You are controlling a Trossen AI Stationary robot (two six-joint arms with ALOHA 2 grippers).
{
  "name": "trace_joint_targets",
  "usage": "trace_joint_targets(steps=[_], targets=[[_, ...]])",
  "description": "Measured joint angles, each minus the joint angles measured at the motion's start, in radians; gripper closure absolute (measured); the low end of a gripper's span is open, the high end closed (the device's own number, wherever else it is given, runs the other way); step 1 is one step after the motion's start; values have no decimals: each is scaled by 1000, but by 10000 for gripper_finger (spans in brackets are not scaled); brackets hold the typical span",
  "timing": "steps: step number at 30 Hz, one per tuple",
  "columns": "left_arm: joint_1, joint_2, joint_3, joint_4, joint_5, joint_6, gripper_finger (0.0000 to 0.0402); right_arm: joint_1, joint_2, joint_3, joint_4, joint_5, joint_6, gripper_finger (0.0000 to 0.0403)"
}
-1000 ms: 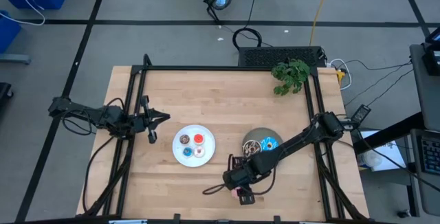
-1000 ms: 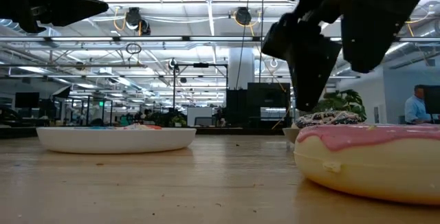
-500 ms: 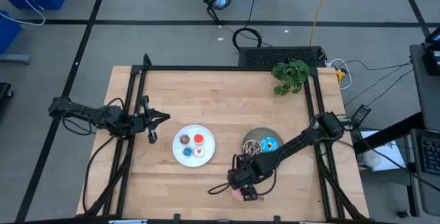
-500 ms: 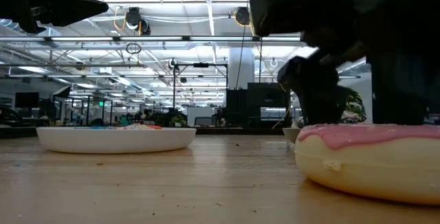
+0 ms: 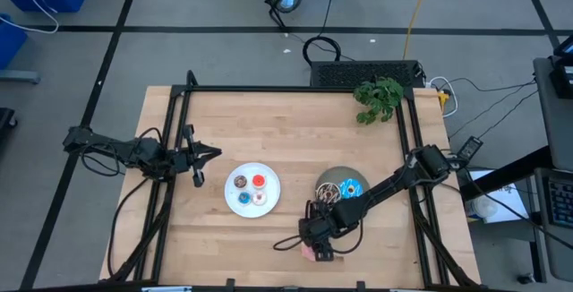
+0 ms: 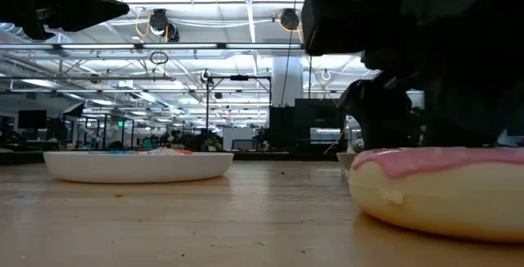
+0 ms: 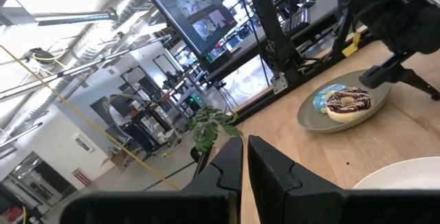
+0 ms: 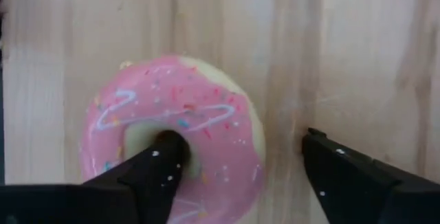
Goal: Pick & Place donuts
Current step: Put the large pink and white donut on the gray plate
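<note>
The pink donut point(image 8: 175, 141) lies flat on the wooden table near its front edge point(image 5: 309, 253), large in the low view point(image 6: 438, 189). My right gripper point(image 8: 237, 152) is open over it, pointing steeply down: one finger in the donut's hole, the other outside its rim over bare wood. A grey plate point(image 5: 331, 177) carries a blue sprinkled donut point(image 5: 351, 186) and a chocolate donut point(image 7: 349, 102). Several tiny donuts lie on a white plate point(image 5: 243, 205). My left gripper point(image 5: 199, 158) hangs shut and level above the table's left part. My right gripper straddles one side of the pink donut's ring from above. One fingertip point(image 8: 165, 152) stands in the hole, and I cannot tell whether it touches the donut. The outer finger point(image 8: 330, 162) is clear of the rim. The donut lies flat on the table.
A green plant point(image 5: 378, 98) stands at the table's far right corner. Black frame rails run along the table's sides. Bare wood lies between the white plate and the front edge. The room beyond shows in the low view.
My right gripper has come down onto the pink donut, from above it to around one side of its ring. The donut has stayed where it was.
</note>
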Motion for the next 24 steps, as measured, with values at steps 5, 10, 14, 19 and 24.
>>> trace_joint_targets(steps=[5,10,14,19,24], targets=[[0,0,0,0,0,0,371,-19,2,0,-11,-28,42,216],[0,0,0,0,0,0,371,-37,-4,-2,-16,-85,42,339],[0,0,0,0,0,2,371,-46,-55,-8,-51,-115,17,388],[0,0,0,0,0,3,371,-44,-203,-4,-146,-49,54,386],[0,0,0,1,0,5,371,-48,-336,-5,-342,92,90,396]])
